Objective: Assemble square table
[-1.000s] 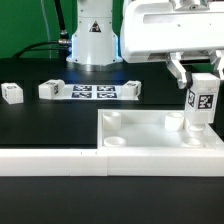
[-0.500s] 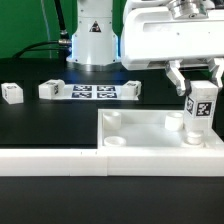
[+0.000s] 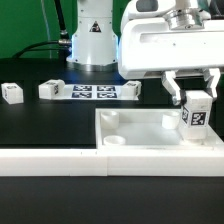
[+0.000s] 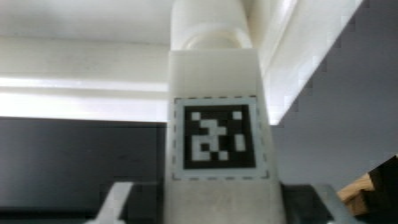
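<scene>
The square table top is a white slab with a raised rim and corner holes, lying at the exterior view's right front. My gripper is shut on a white tagged leg, held upright over the slab's right corner. In the wrist view the leg fills the middle, its black-and-white tag facing the camera, with a light grey finger at each side of its lower end. Three more legs lie on the black table: one at the far left, one and one beside the marker board.
The marker board lies flat at the back middle. A long low white border wall runs along the front. The robot base stands behind the marker board.
The gripper has lowered the leg toward the slab's right corner. The leg's tag faces the same way as before.
</scene>
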